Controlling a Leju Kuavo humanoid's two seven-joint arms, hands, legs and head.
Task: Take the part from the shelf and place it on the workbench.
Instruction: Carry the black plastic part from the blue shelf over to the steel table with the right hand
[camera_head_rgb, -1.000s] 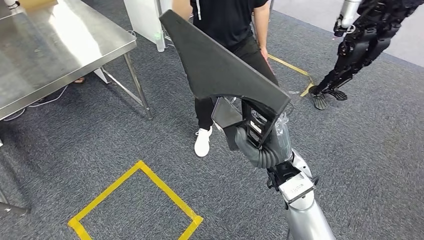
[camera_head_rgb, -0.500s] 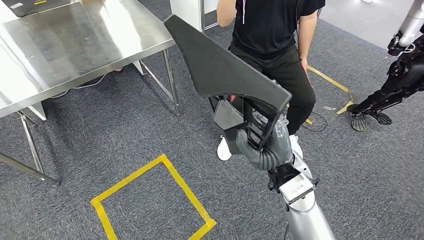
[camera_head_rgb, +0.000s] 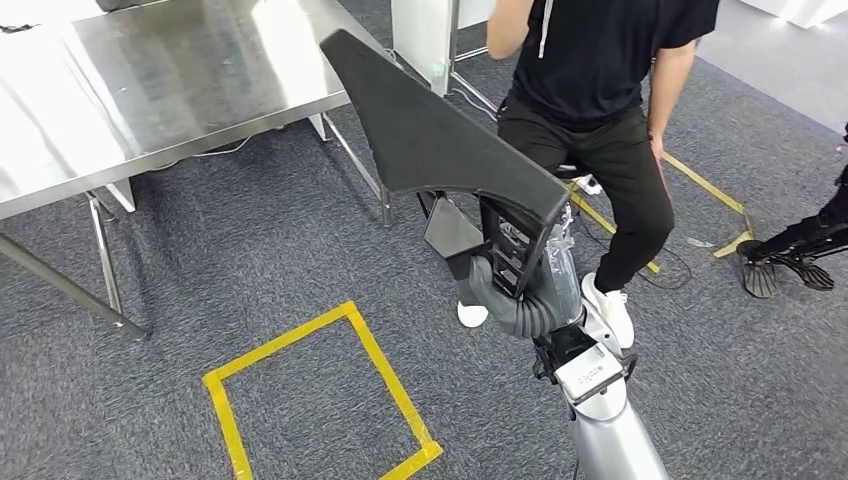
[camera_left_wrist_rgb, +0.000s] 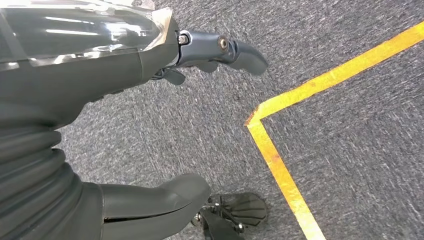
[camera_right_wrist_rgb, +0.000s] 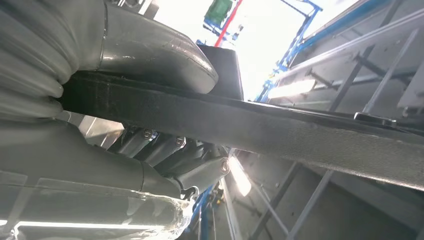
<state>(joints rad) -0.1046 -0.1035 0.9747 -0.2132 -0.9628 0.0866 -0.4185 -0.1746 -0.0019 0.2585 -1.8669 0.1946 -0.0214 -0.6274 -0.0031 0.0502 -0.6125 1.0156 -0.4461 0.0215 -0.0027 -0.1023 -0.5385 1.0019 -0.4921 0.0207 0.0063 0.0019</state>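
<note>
**Part carried high, workbench off to our left**

Since a second ago our whole view has swung: the steel workbench (camera_head_rgb: 180, 90) now fills more of the upper left and the yellow tape square (camera_head_rgb: 320, 390) sits nearer the middle, while the part (camera_head_rgb: 440, 130) keeps its place above our right hand (camera_head_rgb: 515, 265). From the head we see that hand gripping the part from beneath, the broad black wedge tilted up over the carpet. Our right wrist view adds the thumb pressed on the part's dark edge with fingers curled under it. Our left wrist view looks down at the left hand (camera_left_wrist_rgb: 150, 100), fingers apart and holding nothing, above grey carpet (camera_left_wrist_rgb: 350, 140). A person (camera_head_rgb: 600, 110) in black sits just beyond the part, to the right of the workbench. The part looks matte and grainy; the bench is polished metal.
</note>
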